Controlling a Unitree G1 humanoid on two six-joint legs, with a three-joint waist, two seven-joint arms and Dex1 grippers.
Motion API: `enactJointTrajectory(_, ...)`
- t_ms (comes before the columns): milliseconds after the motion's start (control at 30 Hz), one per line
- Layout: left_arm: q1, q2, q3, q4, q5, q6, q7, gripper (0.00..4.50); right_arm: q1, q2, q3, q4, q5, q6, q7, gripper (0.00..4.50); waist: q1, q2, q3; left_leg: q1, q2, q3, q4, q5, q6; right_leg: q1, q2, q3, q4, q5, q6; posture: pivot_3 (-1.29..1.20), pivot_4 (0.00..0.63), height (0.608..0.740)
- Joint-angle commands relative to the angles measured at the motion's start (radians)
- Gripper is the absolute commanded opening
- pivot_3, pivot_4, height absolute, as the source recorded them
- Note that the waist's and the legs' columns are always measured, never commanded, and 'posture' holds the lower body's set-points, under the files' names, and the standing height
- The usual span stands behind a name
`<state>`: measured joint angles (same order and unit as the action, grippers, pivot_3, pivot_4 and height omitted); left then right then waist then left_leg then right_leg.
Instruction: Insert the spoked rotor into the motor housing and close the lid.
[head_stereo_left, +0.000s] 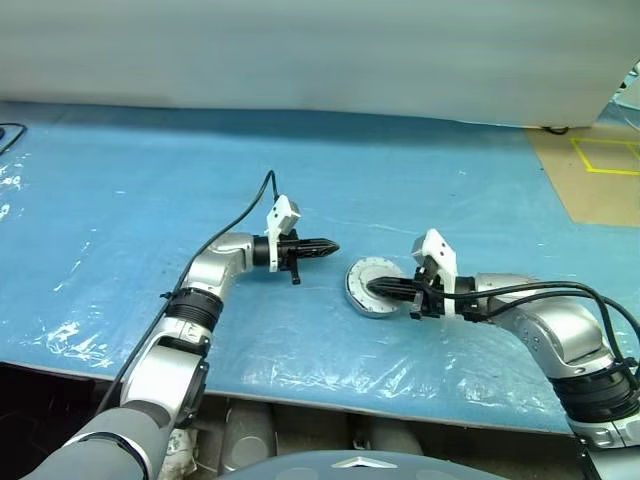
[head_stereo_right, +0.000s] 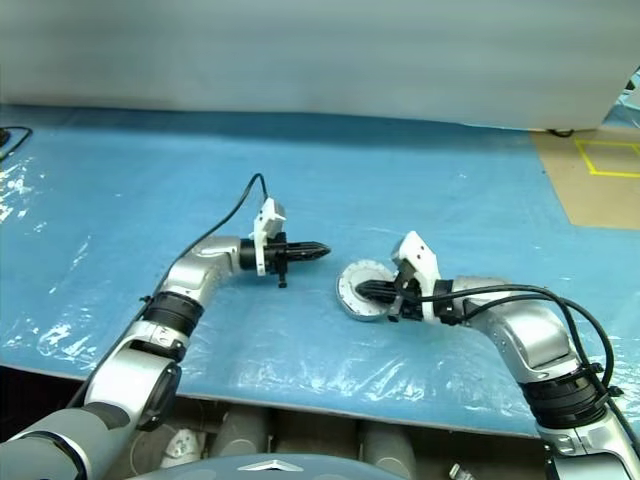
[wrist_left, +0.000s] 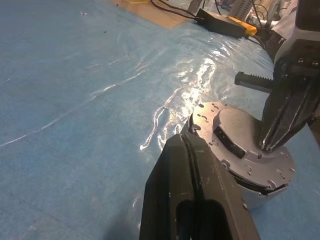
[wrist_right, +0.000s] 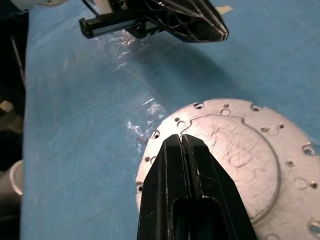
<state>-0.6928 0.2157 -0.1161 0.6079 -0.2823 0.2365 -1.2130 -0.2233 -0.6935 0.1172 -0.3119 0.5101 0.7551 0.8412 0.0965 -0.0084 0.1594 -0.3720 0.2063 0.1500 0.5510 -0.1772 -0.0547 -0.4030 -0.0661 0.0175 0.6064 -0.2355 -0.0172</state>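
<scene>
Right pincer (head_stereo_left: 378, 288), fingers pressed together and holding nothing, rests over the lid (head_stereo_left: 368, 287) capping the motor housing on the blue worktop (head_stereo_left: 120, 190); press evenly, centred; left pincer (head_stereo_left: 330, 246) closed, empty, just beside.

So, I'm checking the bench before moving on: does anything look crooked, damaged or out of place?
Nothing stands out. The round silver motor lies flat on the blue sheet, lid on. The right pincer, shut, is over the lid; the left pincer, shut, is beside the motor.

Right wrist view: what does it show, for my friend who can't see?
The right gripper, its black fingers shut, rests over a round silver lid lying on blue sheeting. Beyond it hangs the left gripper, also shut.
</scene>
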Motion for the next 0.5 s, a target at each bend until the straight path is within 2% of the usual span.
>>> enactJointTrajectory(33,-0.010,0.000,0.011,-0.017,-0.002,-0.021,0.004,0.02,-0.002,0.070,-0.071,0.018,0.026,-0.011,-0.063,0.00,0.000,0.000,0.000,0.000,0.000,0.000,0.000,0.000,0.000,0.000,0.000,0.000,0.000,0.000,0.000,0.00,0.150,0.740)
enactJointTrajectory(100,-0.010,0.001,0.010,-0.015,0.000,-0.024,0.007,0.02,0.002,0.081,-0.098,0.005,0.054,-0.001,-0.053,0.00,0.001,0.000,0.000,-0.001,0.000,0.000,0.001,0.000,0.000,0.000,0.000,0.000,0.000,0.000,0.000,0.00,0.150,0.740)
enactJointTrajectory(267,0.001,0.007,0.004,-0.025,0.002,-0.023,-0.001,0.00,0.038,0.045,-0.063,-0.007,0.007,-0.022,-0.039,1.10,0.002,0.000,0.000,-0.002,0.000,0.000,0.001,0.000,0.000,0.000,0.000,-0.001,0.000,0.000,0.000,0.00,0.150,0.740)
enactJointTrajectory(400,0.042,0.020,-0.009,-0.098,-0.024,-0.007,-0.068,0.00,0.067,0.036,-0.030,-0.025,-0.021,-0.035,-0.044,2.49,0.000,0.000,0.000,-0.001,0.000,0.000,-0.001,0.000,0.000,0.000,0.000,-0.001,-0.001,0.002,0.003,0.00,0.150,0.740)
enactJointTrajectory(500,0.078,0.037,-0.014,-0.159,-0.037,0.002,-0.100,0.00,0.080,0.033,-0.024,-0.035,-0.036,-0.042,-0.052,3.47,0.000,0.000,0.000,-0.001,0.000,0.000,-0.001,0.000,0.000,0.000,0.000,0.000,0.000,0.000,0.000,0.00,0.150,0.740)
